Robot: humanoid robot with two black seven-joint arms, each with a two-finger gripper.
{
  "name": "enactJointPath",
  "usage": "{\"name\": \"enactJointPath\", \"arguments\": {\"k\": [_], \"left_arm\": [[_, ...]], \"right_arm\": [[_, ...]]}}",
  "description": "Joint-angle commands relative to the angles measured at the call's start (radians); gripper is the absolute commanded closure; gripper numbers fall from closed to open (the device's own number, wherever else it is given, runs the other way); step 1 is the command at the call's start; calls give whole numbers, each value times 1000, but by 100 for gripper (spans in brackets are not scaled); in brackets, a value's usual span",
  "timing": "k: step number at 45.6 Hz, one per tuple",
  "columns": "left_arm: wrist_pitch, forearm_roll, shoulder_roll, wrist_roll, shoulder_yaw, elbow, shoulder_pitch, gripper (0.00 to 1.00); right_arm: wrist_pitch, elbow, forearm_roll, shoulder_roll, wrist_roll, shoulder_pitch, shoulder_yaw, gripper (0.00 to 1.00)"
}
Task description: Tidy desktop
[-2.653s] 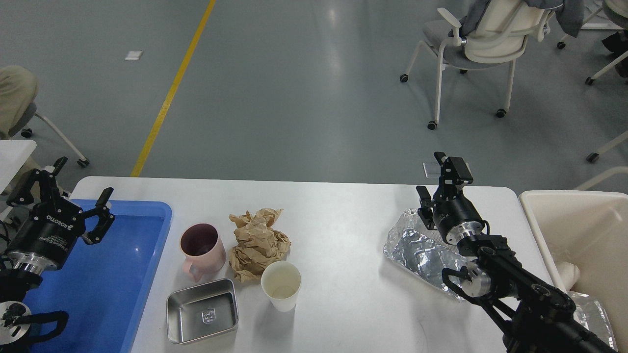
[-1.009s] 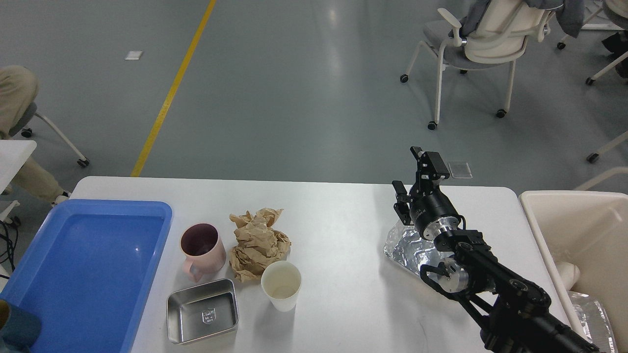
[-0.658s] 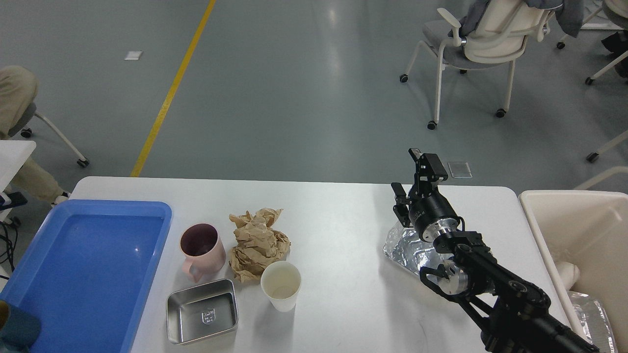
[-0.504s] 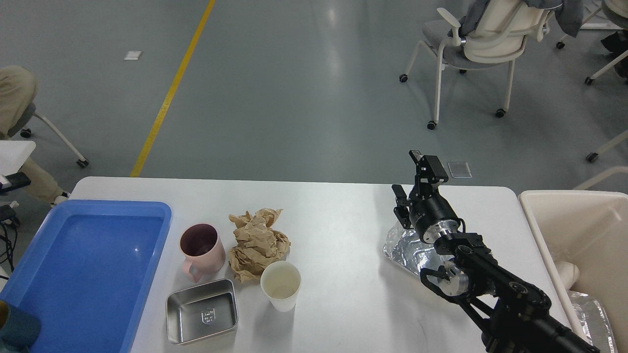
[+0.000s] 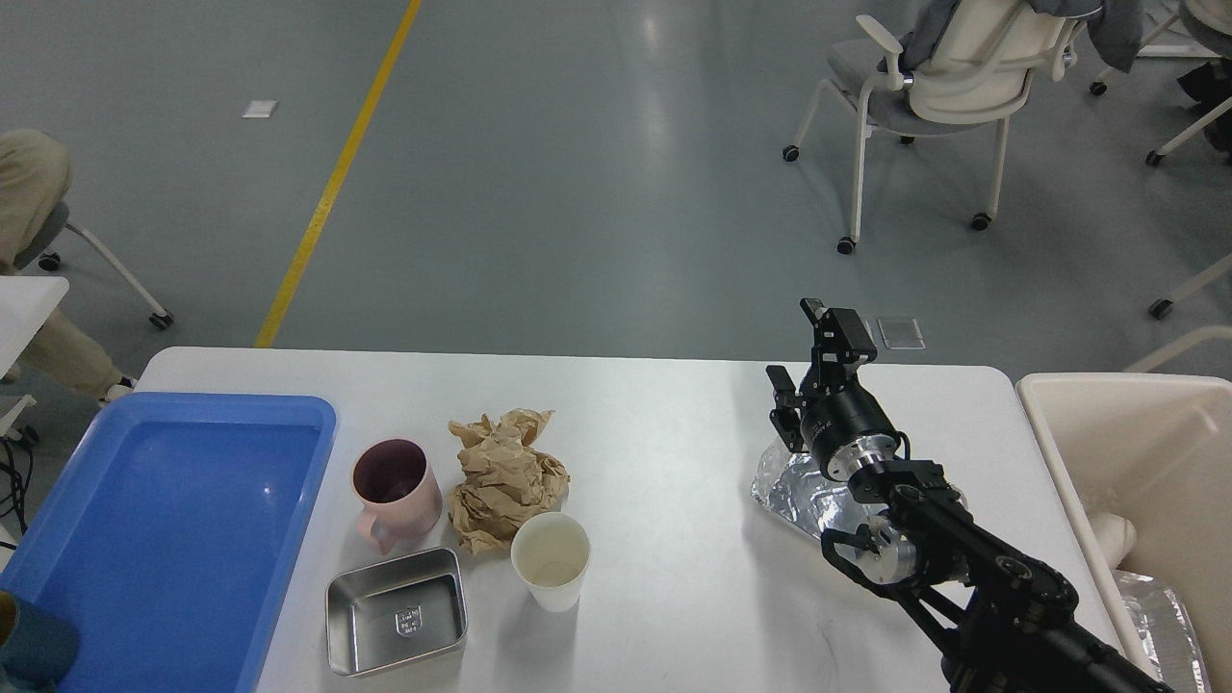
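The white desktop (image 5: 654,414) carries a pink mug (image 5: 395,486), a crumpled wad of brown paper (image 5: 505,476), a white paper cup (image 5: 551,558) and a small steel tray (image 5: 397,611), all left of centre. A crumpled sheet of silver foil (image 5: 794,486) lies at the right. My right gripper (image 5: 807,354) hovers open well above the foil's far edge, with nothing between its fingers. The arm behind it hides much of the foil. My left gripper is out of view.
A blue tray (image 5: 173,520) rests on the table's left end. A cream bin (image 5: 1136,452) stands beside the right end, with more foil (image 5: 1160,602) at its near side. Office chairs (image 5: 948,87) stand on the floor beyond.
My left arm has withdrawn from above the blue tray and left the view. The right gripper has shifted left over the foil's far edge, barely moving in the last second.
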Motion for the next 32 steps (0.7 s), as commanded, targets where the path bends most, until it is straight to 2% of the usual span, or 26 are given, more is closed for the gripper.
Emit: {"name": "enactJointPath", "arguments": {"k": [1,6,9,17,32], "left_arm": [[-21,1,-1,27,2,3,-8,3],[-32,16,10,33,16,9,-34,3],[-66,50,16,33,46,6,-72,3],[-153,321,-2,30,167,7,-274,3],[-164,624,-71,22,626,24,-730,3]], "right_arm": [[0,2,0,5,0,4,1,0],[0,2,0,8,0,5,1,0],[0,2,0,11,0,7,3,0],[0,3,0,46,0,11,3,0],[0,14,0,72,0,19,1,0]]}}
